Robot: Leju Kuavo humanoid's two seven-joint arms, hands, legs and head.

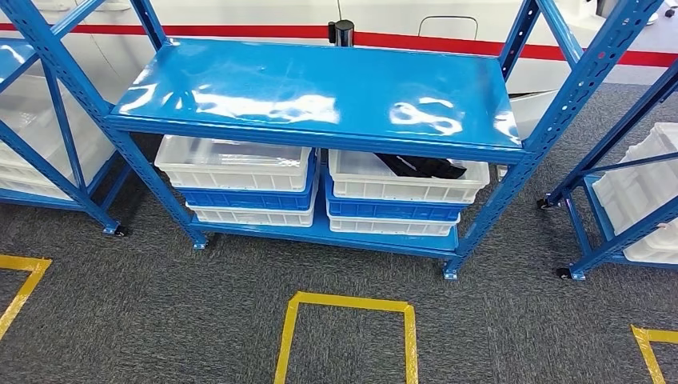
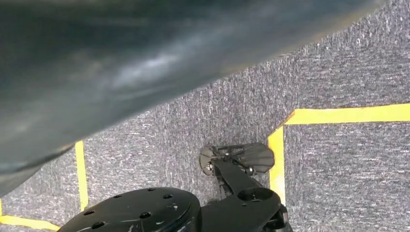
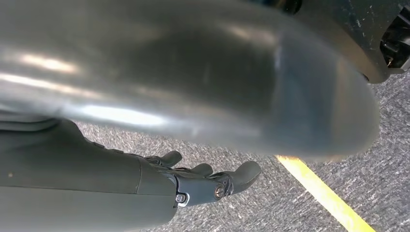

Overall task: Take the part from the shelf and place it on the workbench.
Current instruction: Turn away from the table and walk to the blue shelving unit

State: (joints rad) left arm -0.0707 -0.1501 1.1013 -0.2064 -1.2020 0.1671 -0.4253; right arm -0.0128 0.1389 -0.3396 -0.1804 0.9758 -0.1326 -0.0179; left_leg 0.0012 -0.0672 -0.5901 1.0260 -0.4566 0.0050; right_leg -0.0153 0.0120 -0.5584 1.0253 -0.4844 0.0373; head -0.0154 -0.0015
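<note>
A black part (image 1: 421, 166) lies in the upper white bin (image 1: 400, 188) on the right side of the blue shelf's (image 1: 320, 96) lower level, partly hidden under the top board. My right hand (image 3: 208, 181) hangs over the grey carpet with its fingers stretched out loosely and nothing in them. A blurred grey mass of my left hand (image 2: 121, 72) fills the near part of the left wrist view; how its fingers lie is hidden.
Stacked white and blue bins (image 1: 232, 164) fill the left side of the lower level. More blue racks with white bins stand to the left (image 1: 32, 160) and right (image 1: 632, 192). A yellow tape square (image 1: 348, 302) marks the carpet before the shelf.
</note>
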